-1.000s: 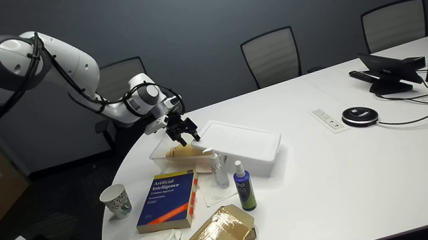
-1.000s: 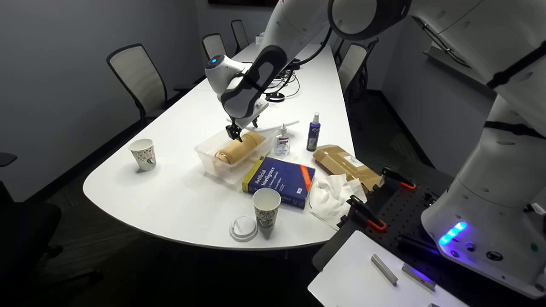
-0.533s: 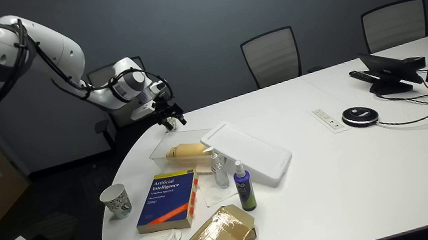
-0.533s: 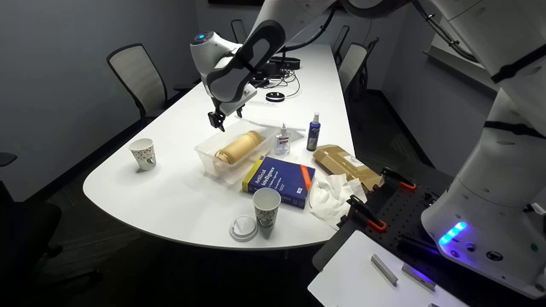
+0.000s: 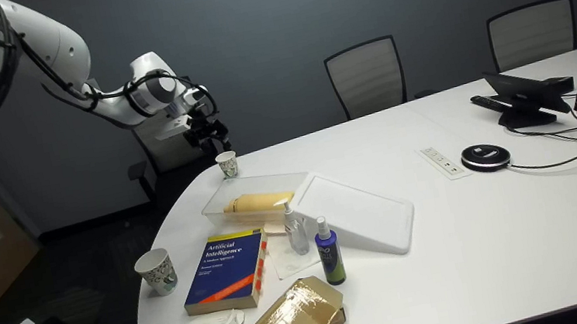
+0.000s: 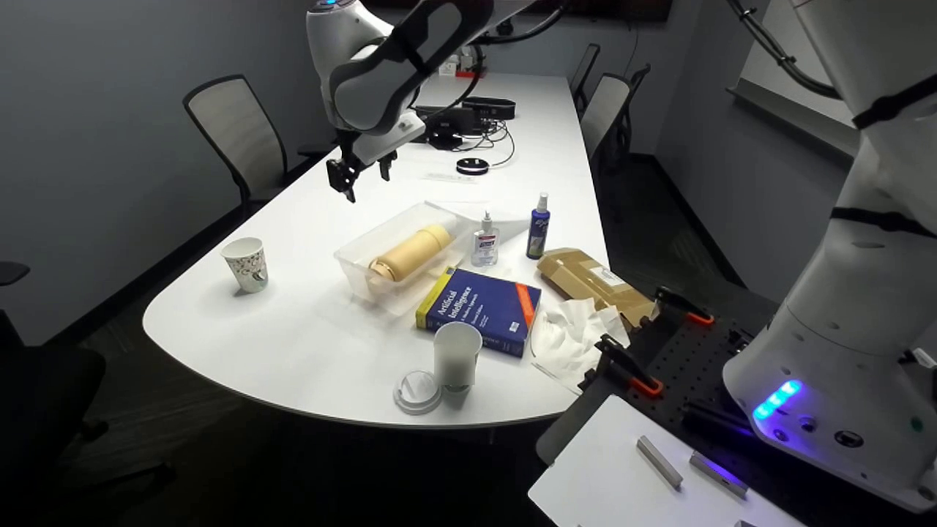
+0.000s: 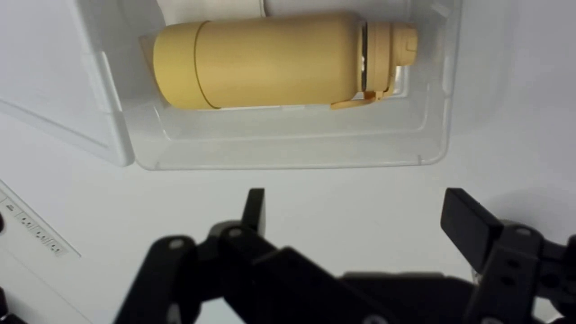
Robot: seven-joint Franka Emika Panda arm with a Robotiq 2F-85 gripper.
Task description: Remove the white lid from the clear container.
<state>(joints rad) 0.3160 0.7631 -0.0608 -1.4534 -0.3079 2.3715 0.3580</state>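
Wrist view: saw the end effector (image 7: 355,204) spread wide over the table (image 7: 180,198), apart from the clear container (image 7: 288,155) with a yellow bottle (image 7: 279,63) lying inside. In an exterior view, found the white lid (image 5: 357,212) off and tilted, with one end at the container's rim and the other sloping down to the table

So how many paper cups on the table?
2. One paper cup stands beside the Artificial Intelligence book; another paper cup is across the clear container from the book. White items at the far end of the table are too small to identify.
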